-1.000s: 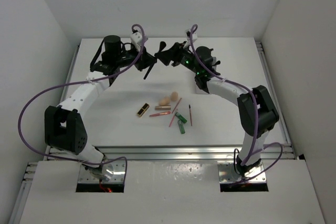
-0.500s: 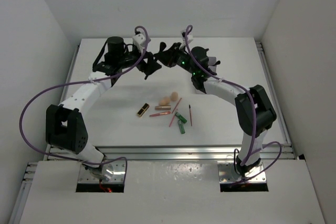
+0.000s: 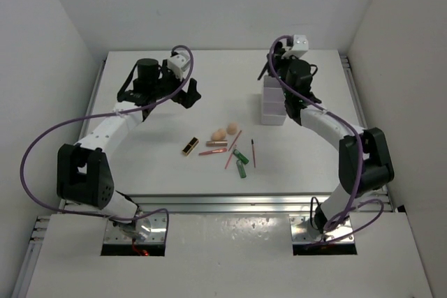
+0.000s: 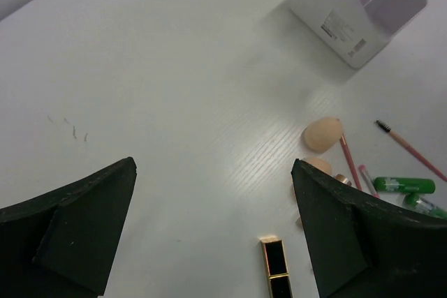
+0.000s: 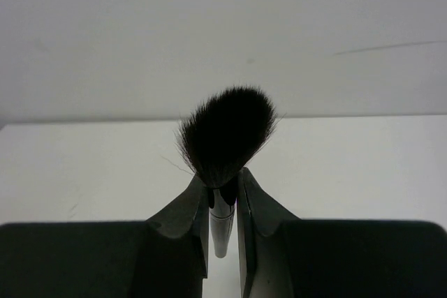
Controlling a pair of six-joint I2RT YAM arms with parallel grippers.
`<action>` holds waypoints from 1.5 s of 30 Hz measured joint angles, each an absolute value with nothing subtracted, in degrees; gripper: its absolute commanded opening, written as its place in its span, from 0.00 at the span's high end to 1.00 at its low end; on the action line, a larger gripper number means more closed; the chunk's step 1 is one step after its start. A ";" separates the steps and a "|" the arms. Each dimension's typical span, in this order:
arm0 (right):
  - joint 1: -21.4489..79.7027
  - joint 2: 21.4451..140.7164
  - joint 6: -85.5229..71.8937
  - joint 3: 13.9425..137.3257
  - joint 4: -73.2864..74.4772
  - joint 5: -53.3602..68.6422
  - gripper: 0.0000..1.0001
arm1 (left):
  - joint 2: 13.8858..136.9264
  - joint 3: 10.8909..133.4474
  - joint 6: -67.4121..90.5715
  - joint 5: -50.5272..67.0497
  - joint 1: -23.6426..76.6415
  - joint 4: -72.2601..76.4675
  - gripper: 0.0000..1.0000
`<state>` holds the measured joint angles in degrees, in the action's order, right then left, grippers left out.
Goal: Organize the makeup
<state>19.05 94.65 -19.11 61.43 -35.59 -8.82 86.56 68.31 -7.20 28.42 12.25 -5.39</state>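
Right wrist and top views show right hand pinching the brush (left hand wide, empty).

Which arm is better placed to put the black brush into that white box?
The right. Its gripper is shut on the black brush, close by the white box. The left gripper is open, empty, and farther from the box.

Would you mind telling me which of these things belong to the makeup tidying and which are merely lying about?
Part of the job:
sponges
lipstick
copper tube
green bottle
pencils
brush, held in the right claw

Not makeup:
white box, possibly the holder
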 measured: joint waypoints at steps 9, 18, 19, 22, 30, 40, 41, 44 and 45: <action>13.52 98.04 -14.76 61.41 -41.32 -17.12 1.00 | 85.30 64.95 -9.58 25.91 12.12 -7.51 0.00; 13.56 99.31 -14.96 57.69 -42.52 -18.04 1.00 | 84.84 64.20 -11.55 23.66 12.12 -8.62 0.00; 13.56 99.61 -15.05 57.36 -42.98 -18.09 1.00 | 84.84 64.20 -11.57 23.55 12.12 -8.62 0.00; 13.56 100.99 -15.62 56.45 -44.12 -18.09 0.85 | 84.84 64.20 -11.62 23.35 12.12 -8.67 0.00; 13.63 101.54 -17.12 54.13 -42.81 -17.37 0.45 | 84.86 62.41 -12.14 21.61 12.12 -9.63 0.00; 17.76 94.89 -7.79 56.69 -30.24 -17.80 0.22 | 84.90 60.10 -14.31 20.91 12.12 -11.27 0.00; 18.63 94.15 -6.66 57.71 -27.88 -17.54 0.22 | 84.88 59.77 -14.63 20.78 12.12 -11.31 0.00; 21.21 92.75 -4.60 64.12 -15.05 -11.16 0.22 | 84.88 57.43 -16.95 19.46 12.38 -11.62 0.00; 22.06 92.86 -4.32 66.74 -10.52 -8.36 0.22 | 84.88 56.71 -17.47 19.14 12.43 -11.90 0.00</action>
